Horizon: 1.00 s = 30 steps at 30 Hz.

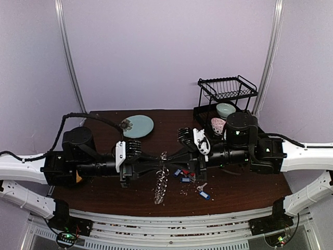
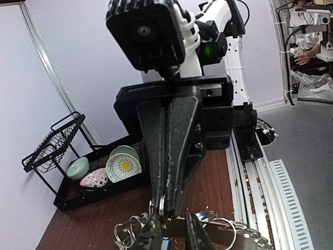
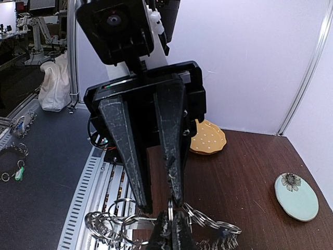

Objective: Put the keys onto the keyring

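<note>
A: Jaws?
B: Right gripper (image 3: pixel 170 233) is pinched together on the keyring (image 1: pixel 160 186) wire. Left gripper (image 3: pixel 162 205) jaws are apart, tips at the same spot, nose to nose with the right.
A: Ring position?
B: Dangling below where they meet, mid-table (image 1: pixel 237 194). Can't tell if its low end touches.
A: Keys?
B: Keys (image 1: pixel 185 176) with blue tags lie on the wood just right of the ring. Plate (image 1: pixel 138 126) far left, rack (image 1: pixel 227 89) far right.

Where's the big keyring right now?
In the top view, the keyring hangs over the middle of the table, where both arms' jaws meet; loose keys lie just right of it.
</note>
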Tool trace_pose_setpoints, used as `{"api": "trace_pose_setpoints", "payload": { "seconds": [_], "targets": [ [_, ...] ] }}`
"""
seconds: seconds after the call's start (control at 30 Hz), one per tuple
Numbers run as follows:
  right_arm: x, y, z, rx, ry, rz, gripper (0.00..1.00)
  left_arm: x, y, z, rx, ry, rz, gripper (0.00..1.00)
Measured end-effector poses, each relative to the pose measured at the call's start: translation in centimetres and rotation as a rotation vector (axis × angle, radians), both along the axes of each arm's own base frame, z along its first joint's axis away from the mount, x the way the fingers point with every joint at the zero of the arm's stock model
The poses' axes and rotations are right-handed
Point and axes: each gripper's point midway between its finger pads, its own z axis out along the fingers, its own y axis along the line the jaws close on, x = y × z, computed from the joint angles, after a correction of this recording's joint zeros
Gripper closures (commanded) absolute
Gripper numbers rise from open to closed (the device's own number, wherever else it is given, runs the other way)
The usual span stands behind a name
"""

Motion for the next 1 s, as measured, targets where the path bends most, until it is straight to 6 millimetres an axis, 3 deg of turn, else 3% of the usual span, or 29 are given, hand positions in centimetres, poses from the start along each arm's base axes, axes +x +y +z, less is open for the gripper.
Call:
{"api": "trace_pose_setpoints", "payload": {
  "seconds": [0.23,0.33,0.53,0.63,0.77,1.0],
  "targets": [
    [0.0,0.0,-0.1,-0.002,0.007,-0.003,1.0,0.7,-0.5,-0.2,0.014,0.01,0.031,0.9],
    [0.2,-0.1,-0.3,-0.008,0.009,-0.007,1.0,1.0,-0.7,-0.4,0.022,0.014,0.045,1.0],
    [0.3,-0.2,-0.5,-0.017,0.011,-0.011,1.0,1.2,-0.6,-0.6,0.033,0.021,0.059,1.0],
    [0.3,-0.2,-0.5,-0.015,0.006,-0.009,0.8,1.3,-0.5,-0.5,0.031,0.017,0.063,1.0],
    [0.3,-0.4,-0.3,-0.014,-0.004,-0.011,0.64,1.0,-0.1,-0.3,0.029,-0.021,0.063,1.0],
    [-0.6,-1.7,1.2,0.005,-0.054,0.02,0.58,0.2,0.8,0.6,0.016,-0.141,0.021,1.0]
  ]
}}
